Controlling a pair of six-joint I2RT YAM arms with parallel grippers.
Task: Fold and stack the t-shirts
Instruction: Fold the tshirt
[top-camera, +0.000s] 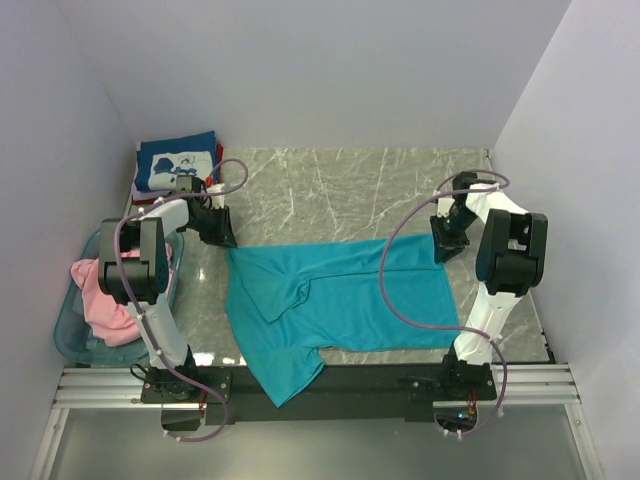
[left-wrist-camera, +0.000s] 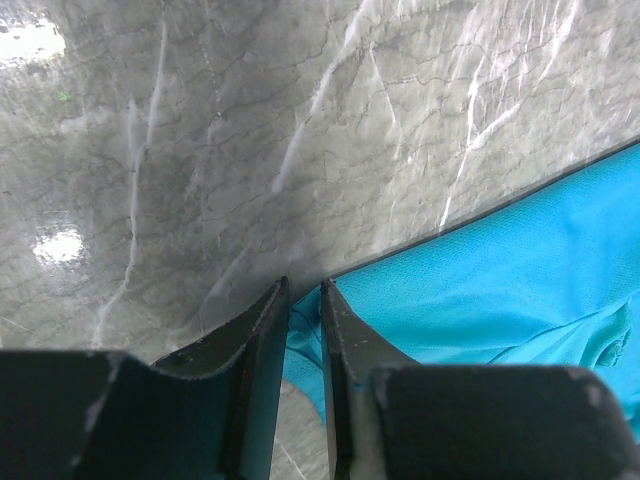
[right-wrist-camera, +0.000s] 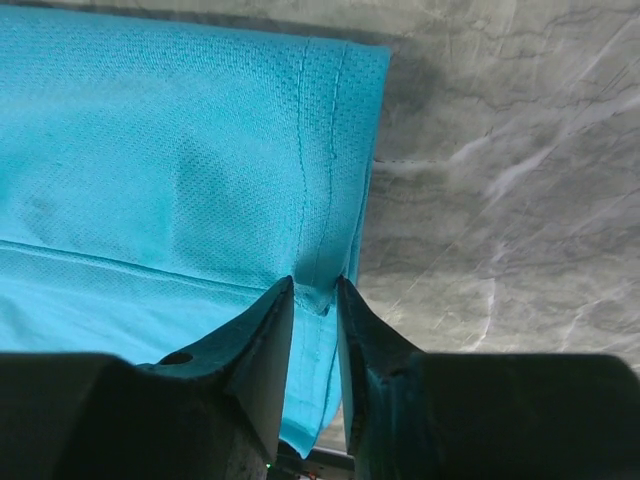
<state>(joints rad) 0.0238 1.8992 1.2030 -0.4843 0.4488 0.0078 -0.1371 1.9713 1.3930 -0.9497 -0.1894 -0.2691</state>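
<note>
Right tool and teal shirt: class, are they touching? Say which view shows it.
Touching. The right wrist view shows the right tool closing on the teal shirt, its hemmed edge between the tips.

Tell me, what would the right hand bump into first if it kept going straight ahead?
The teal t-shirt. The right hand sits at its hem, about to pinch it, and the marble table lies just beneath the cloth.

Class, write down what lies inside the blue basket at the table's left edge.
A crumpled pink shirt lies in the basket. Anything beneath it is covered, and the left arm hides part of the basket.
</note>
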